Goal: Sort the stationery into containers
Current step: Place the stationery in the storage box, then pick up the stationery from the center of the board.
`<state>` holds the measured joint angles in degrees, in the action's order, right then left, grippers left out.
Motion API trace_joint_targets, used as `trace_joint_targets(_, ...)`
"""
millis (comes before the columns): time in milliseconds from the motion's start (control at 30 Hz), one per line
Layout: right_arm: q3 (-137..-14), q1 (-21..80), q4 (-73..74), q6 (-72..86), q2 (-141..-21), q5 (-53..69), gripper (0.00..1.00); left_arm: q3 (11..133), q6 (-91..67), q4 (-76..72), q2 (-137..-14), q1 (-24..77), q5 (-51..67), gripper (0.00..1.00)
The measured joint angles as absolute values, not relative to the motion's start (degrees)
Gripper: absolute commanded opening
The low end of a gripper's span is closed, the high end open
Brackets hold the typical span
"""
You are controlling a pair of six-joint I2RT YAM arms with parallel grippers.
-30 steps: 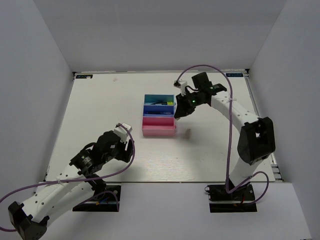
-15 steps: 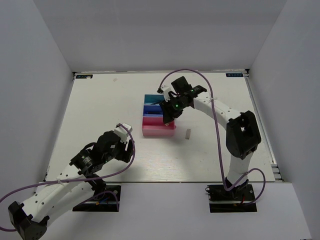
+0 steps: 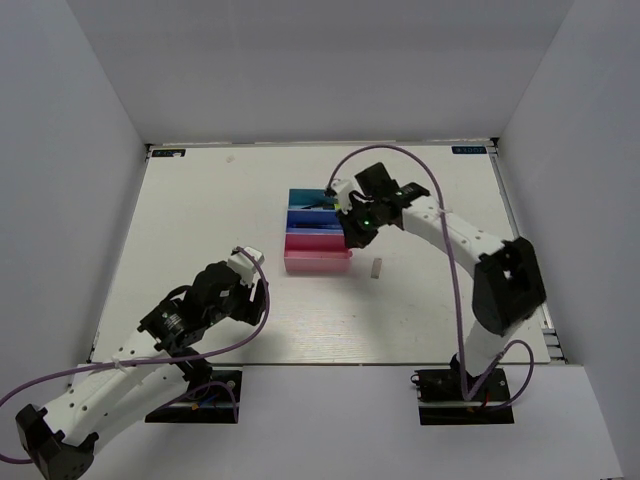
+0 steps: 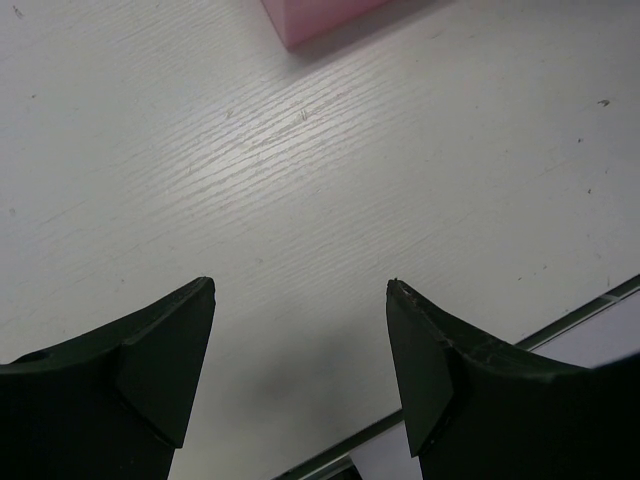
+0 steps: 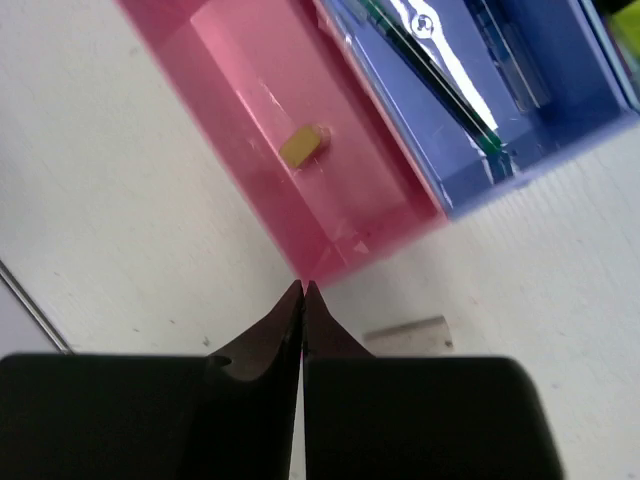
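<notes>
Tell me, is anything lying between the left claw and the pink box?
Nothing. In the left wrist view, only bare white table lies between the open left gripper and the corner of the pink bin.

Setting: robotics lab test cell. White wood-grain desk [image 3: 190, 230] boxed in by plain white panels [image 3: 300, 70] on three sides. Left arm [image 3: 120, 380] and right arm [image 3: 470, 235] sit on black base plates [image 3: 440, 405] at the near edge, with purple cables [image 3: 459, 300] looped along them.
</notes>
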<state>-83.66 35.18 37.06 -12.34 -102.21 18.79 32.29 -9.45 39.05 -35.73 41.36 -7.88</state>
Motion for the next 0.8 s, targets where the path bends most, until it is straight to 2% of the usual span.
trace_joint_targets(67,-77.30,34.46,35.75,-16.36,-96.20,17.82,0.18,32.29,-9.45,39.05,-35.51,41.36,-7.86,0.79)
trace_joint_targets(100,-73.95,33.87,34.87,-19.09,-92.79,17.61,0.43,32.29,-9.45,39.05,-35.40,41.36,-7.84,0.79)
trace_joint_targets(133,-70.52,33.21,33.76,-21.80,-89.25,17.43,0.54,32.29,-9.43,39.05,-35.40,41.36,-7.81,0.79)
trace_joint_targets(200,-65.56,31.81,33.41,-27.11,-83.83,16.40,0.67,32.29,-9.41,39.07,-35.42,41.36,-7.55,0.79)
trace_joint_targets(333,-61.71,29.45,32.38,-32.12,-81.62,13.74,0.69,32.29,-9.32,39.07,-35.46,41.36,-7.16,0.79)
trace_joint_targets(467,-61.69,28.77,32.62,-28.60,-86.43,8.40,0.47,32.29,-9.23,39.07,-35.46,41.36,-6.87,0.79)
trace_joint_targets(533,-64.01,28.88,34.48,-23.90,-91.13,6.02,0.43,32.29,-9.23,39.09,-35.46,41.36,-6.81,0.79)
trace_joint_targets(667,-68.60,28.91,36.64,-12.19,-99.04,4.93,0.42,32.29,-9.21,39.11,-35.57,41.36,-6.79,0.79)
trace_joint_targets(800,-71.85,28.91,39.05,-1.67,-102.21,5.67,0.49,32.29,-9.21,39.24,-35.57,41.36,-6.79,0.79)
